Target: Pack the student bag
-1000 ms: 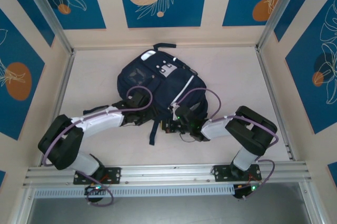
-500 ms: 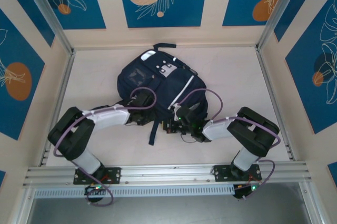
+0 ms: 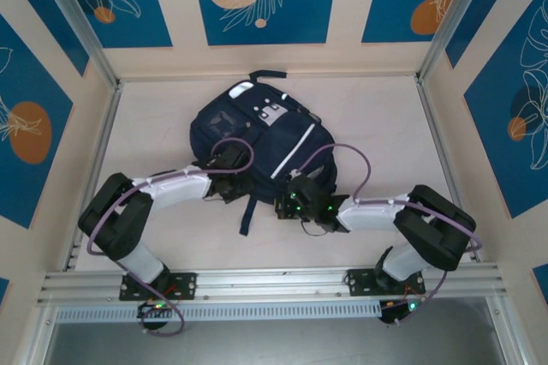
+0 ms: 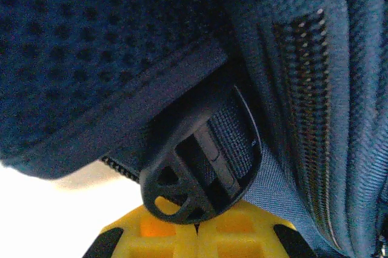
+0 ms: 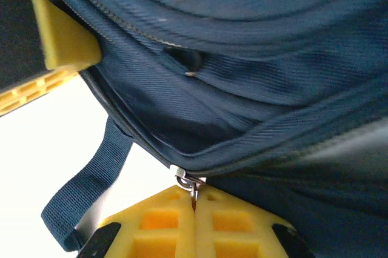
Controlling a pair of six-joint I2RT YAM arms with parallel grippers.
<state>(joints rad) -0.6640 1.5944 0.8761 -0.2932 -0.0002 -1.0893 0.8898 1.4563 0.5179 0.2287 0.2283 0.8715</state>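
Note:
The student bag (image 3: 257, 134), dark navy with white stripes, lies flat in the middle of the table. Both grippers are at its near edge. My left gripper (image 3: 241, 188) is at the lower left of the bag. In the left wrist view its yellow fingers (image 4: 197, 226) are pressed together, with a black plastic strap buckle (image 4: 200, 173) lying right against their tips. My right gripper (image 3: 288, 206) is at the bag's near right corner. In the right wrist view this gripper (image 5: 194, 200) is shut on the metal zipper pull (image 5: 193, 186) of a partly open zipper.
A navy strap (image 3: 247, 215) trails from the bag toward the front; it hangs beside the zipper (image 5: 91, 191). The left gripper's yellow finger (image 5: 60, 40) shows close by in the right wrist view. Bare white table (image 3: 385, 142) lies right of the bag; frame posts and walls enclose it.
The left gripper has reached further in against the bag and closed its jaws. The right arm's elbow has swung out to the right while its gripper stayed shut at the bag's near edge.

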